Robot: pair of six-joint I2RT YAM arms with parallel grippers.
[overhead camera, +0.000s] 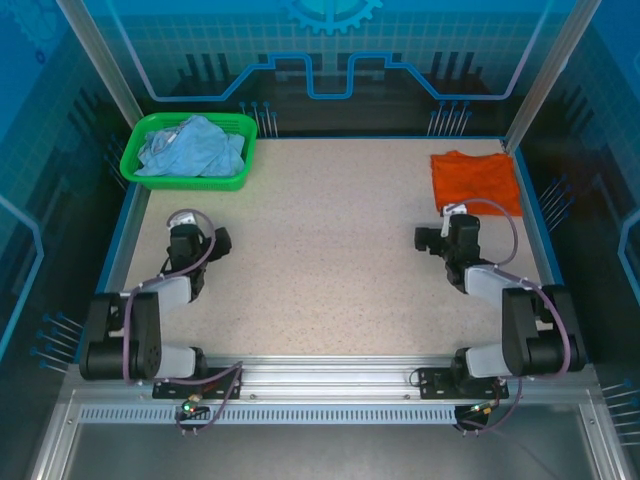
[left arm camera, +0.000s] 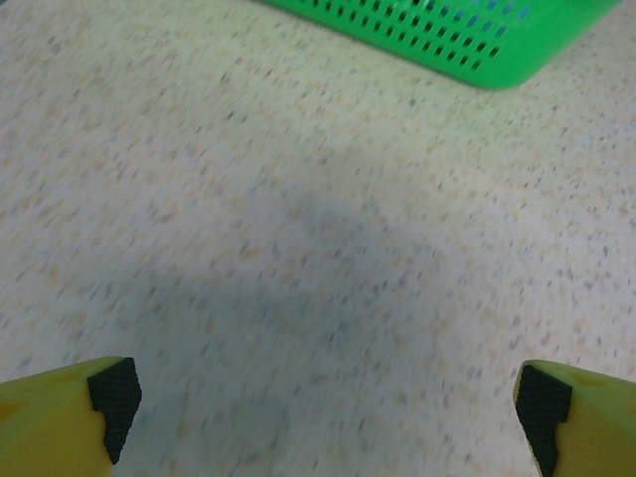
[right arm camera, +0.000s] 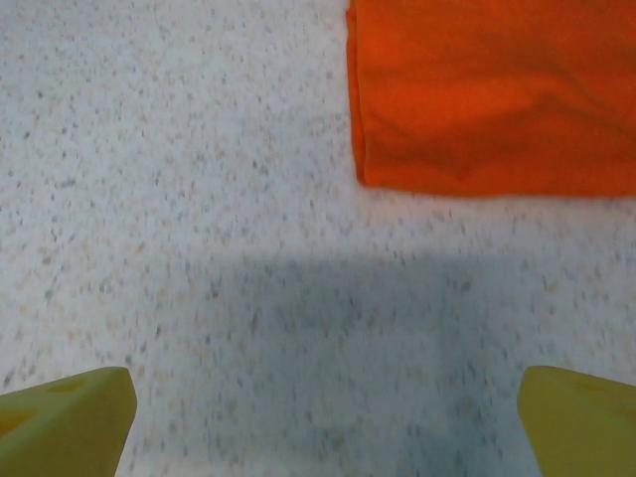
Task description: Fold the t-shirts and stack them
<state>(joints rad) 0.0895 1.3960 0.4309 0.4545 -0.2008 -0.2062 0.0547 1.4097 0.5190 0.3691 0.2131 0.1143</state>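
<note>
The folded orange t-shirt (overhead camera: 476,181) lies with its long axis left-right; the pale blue t-shirt (overhead camera: 192,147) sits crumpled in the green basket (overhead camera: 185,183). The left gripper (left arm camera: 328,396) and right gripper (right arm camera: 323,397) are spread wide.

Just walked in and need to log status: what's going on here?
Nothing is being held right now. The left gripper and the right gripper both hang open over the speckled table. The orange t-shirt lies folded at the far right, just beyond the right gripper. The pale blue t-shirt sits crumpled in the green basket at the far left, not yet folded.
</note>
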